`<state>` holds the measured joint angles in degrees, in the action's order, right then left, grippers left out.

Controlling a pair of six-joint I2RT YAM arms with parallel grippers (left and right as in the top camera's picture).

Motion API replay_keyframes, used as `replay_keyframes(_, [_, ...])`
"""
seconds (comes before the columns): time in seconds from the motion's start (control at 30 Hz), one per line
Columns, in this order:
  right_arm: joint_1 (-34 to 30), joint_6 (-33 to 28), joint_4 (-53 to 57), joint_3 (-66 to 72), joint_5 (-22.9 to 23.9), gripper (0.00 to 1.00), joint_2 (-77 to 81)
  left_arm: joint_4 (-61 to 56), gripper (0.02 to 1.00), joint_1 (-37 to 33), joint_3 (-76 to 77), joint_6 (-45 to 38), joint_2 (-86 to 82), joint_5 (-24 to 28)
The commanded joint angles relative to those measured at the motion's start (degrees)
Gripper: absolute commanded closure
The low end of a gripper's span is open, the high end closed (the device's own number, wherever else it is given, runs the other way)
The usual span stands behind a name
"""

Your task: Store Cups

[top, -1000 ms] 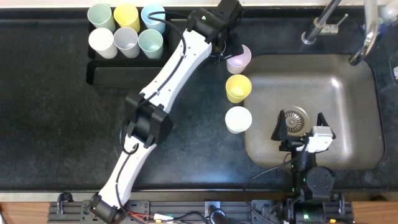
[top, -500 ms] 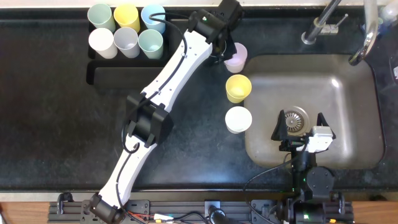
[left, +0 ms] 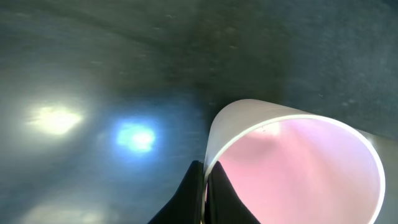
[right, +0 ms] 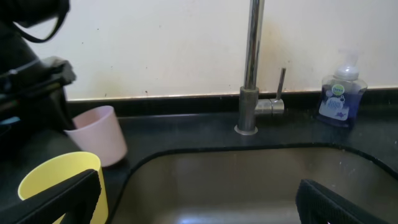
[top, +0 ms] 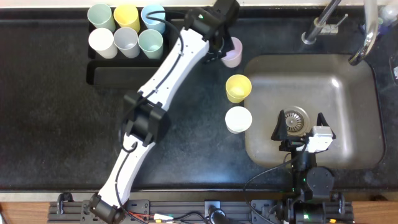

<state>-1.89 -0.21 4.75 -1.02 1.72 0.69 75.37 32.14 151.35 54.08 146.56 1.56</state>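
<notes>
My left gripper (top: 220, 48) is at the back of the counter, shut on the rim of a pink cup (top: 232, 53). In the left wrist view its two dark fingers (left: 194, 194) pinch the cup's wall (left: 292, 168), one inside and one outside. The right wrist view shows the pink cup (right: 97, 135) tilted and held just above the counter. A yellow cup (top: 238, 88) and a white cup (top: 238, 119) stand upright beside the sink's left rim. Several cups fill the black tray (top: 121, 73) at the back left. My right gripper (top: 300, 128) sits open over the sink.
The steel sink (top: 348, 106) takes up the right side, with a drain (top: 295, 119) under my right gripper. A faucet (right: 251, 68) and a blue soap bottle (right: 340, 97) stand behind it. The tray's front half is bare.
My left gripper has carried the pink cup a short way back and to the left, away from the yellow cup. The right arm has stayed still.
</notes>
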Motion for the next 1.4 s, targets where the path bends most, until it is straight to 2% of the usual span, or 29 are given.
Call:
replay_keyframes(0.03, [-0.22,-0.20,-0.31,0.74,-0.22,0.003,-0.44,5.42,0.982,-3.76,1.36,0.39,-13.55,-3.15])
replay_keyframes(0.27, [-0.22,-0.20,-0.31,0.74,-0.24,0.003,-0.44,19.23,0.982,-14.86,-6.80,0.44,-28.79,-10.71])
replay_keyframes(0.53, [-0.22,-0.20,-0.31,0.74,-0.24,0.003,-0.44,13.20,0.982,-32.15,-33.48,0.37,-40.68,-8.24])
replay_keyframes(0.73, [-0.22,-0.20,-0.33,0.74,-0.22,0.003,-0.44,7.15,0.982,-40.48,-43.69,0.20,-41.77,-3.65])
replay_keyframes(0.97, [-0.22,-0.20,-0.33,0.74,-0.22,0.005,-0.44,0.33,0.982,-44.61,-49.90,0.17,-41.75,-2.49])
replay_keyframes(1.2, [-0.22,-0.20,-0.31,0.74,-0.22,0.005,-0.44,-9.40,0.982,-44.04,-56.46,0.20,-41.70,-2.67])
replay_keyframes(1.4, [-0.22,-0.20,-0.33,0.74,-0.22,0.003,-0.44,-10.93,0.982,-43.98,-58.05,0.20,-41.33,-3.82])
